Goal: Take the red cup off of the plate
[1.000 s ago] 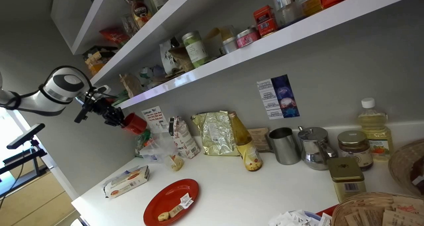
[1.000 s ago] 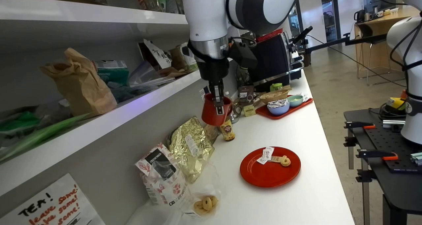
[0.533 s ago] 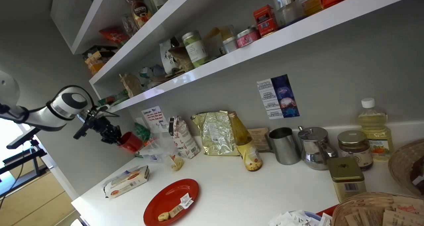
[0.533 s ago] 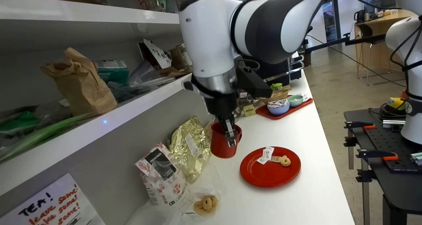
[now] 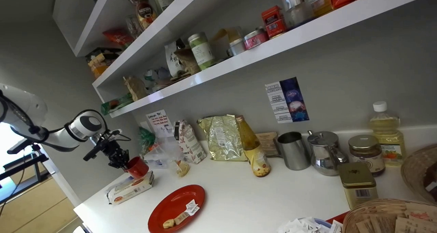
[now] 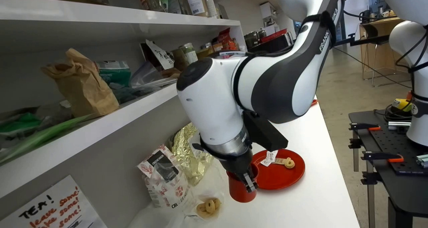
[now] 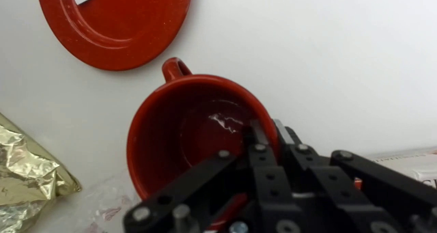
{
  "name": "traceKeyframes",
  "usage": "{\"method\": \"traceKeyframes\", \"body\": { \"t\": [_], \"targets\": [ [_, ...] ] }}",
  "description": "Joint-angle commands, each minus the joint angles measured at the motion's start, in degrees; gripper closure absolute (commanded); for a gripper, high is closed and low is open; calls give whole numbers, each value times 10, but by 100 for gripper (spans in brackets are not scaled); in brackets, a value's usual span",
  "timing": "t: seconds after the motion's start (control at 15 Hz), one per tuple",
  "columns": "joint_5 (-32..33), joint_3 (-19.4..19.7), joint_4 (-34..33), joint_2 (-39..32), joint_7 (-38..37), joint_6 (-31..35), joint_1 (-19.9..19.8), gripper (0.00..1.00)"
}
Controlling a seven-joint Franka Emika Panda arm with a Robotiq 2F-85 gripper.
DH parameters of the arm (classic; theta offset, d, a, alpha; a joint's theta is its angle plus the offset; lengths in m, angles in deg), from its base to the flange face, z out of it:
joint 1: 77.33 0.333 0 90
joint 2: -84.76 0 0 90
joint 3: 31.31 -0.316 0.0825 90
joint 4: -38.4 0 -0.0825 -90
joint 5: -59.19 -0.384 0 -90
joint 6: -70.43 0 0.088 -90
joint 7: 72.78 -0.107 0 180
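"While the arm (image 6: 281, 87) is hanging over the white surface (image 6: 314, 194), what is the claw (image 7: 271, 130) holding?"

"Item one: red cup (image 7: 205, 134), plain, single handle. The claw is pinching it at the rim, one finger sitting inside, the other outside."

"And where is it hanging in relation to the plate (image 6: 281, 178)?"

"Off it. In the wrist view the red cup is showing just beside the plate, apart, its handle pointing towards it. The base is hanging clear of the surface."

"Item two, the plate: what is it carrying?"

"Round, glossy, red, shallow-rimmed; white paper slips (image 6: 269, 158) and a pale ring-shaped piece (image 6: 289, 163) are lying on it."

"Sundries?"

"In an exterior view, a long white packet (image 5: 128, 192) is lying on the surface. A gold foil bag (image 5: 218, 137) is standing with a glass bottle (image 5: 254, 151) just beside it; a steel pitcher (image 5: 293, 151) and a steel teapot (image 5: 324, 154) are standing farther along, next to each other."
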Motion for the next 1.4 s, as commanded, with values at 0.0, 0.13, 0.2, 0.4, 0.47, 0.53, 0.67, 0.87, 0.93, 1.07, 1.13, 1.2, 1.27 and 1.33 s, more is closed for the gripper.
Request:
{"method": "traceKeyframes", "body": {
  "t": [0.0, 0.13, 0.2, 0.4, 0.47, 0.53, 0.67, 0.87, 0.93, 1.07, 1.13, 1.2, 1.27, 1.33],
  "targets": [
    [-15, 20, -67, -61, 25, -42, 17, 98],
    [-24, 23, -84, -88, 36, -54, 15, 98],
    [-28, 25, -93, -102, 40, -60, 14, 98],
    [-42, 30, -111, -134, 58, -75, 11, 98],
    [-47, 31, -118, -143, 63, -79, 9, 98],
    [-51, 33, -123, -151, 68, -83, 8, 98],
    [-60, 36, -134, -162, 77, -91, 2, 98],
    [-68, 43, -149, -174, 87, -99, -3, 98],
    [-70, 44, -153, -176, 90, -102, -5, 98],
    [-77, 44, -161, -181, 98, -108, -9, 98],
    [-79, 44, -163, -182, 100, -111, -10, 98],
    [-81, 44, -166, -184, 102, -113, -11, 98],
    [-82, 44, -167, -185, 104, -115, -12, 98],
    [-84, 44, -168, -186, 106, -116, -13, 98]
  ]
}}
